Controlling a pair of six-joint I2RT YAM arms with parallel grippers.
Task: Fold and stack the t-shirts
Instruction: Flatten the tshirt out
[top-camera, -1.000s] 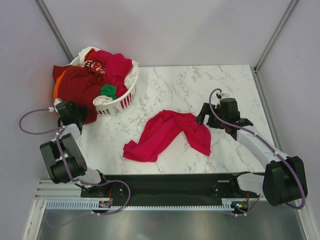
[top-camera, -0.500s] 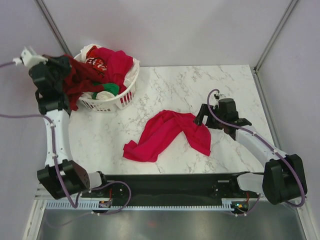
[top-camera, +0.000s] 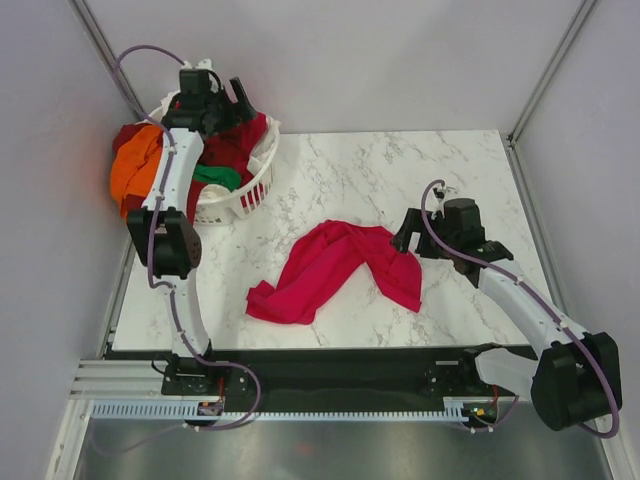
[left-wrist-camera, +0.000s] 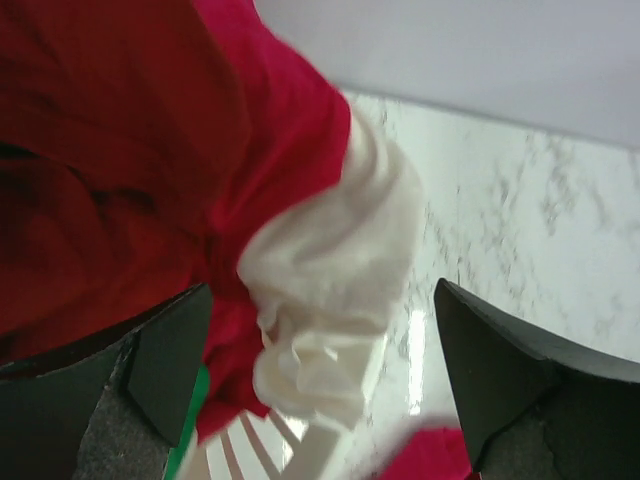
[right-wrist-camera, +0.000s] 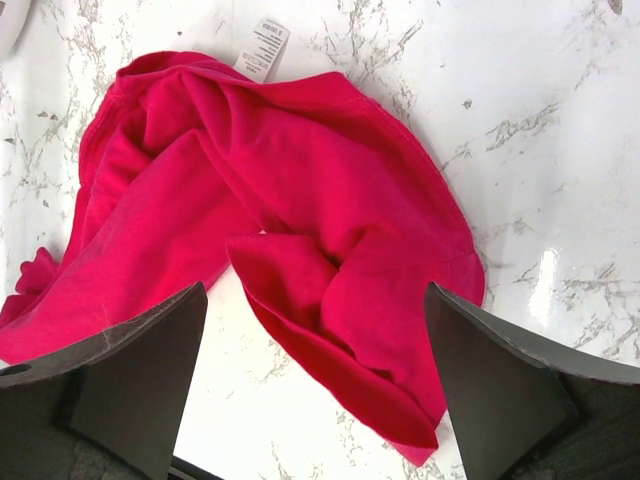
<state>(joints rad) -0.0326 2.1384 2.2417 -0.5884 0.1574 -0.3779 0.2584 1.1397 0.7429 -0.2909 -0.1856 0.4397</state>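
The crimson-pink t-shirt (top-camera: 335, 268) lies crumpled mid-table, with bare marble table (top-camera: 450, 165) all round it. The right gripper (right-wrist-camera: 315, 375) hovers over its right edge, jaws wide, gripping nothing. In the far-left corner, close to the wall, the white laundry basket (top-camera: 252, 192) holds heaped t-shirts (top-camera: 248, 140). An orange t-shirt (top-camera: 135, 172) spills over its left side. The left gripper (left-wrist-camera: 320, 375) hangs above, jaws spread, empty.

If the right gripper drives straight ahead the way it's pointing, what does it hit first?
Most likely the crumpled crimson-pink t-shirt on the marble table; the open right gripper aims right at it, depth unclear.
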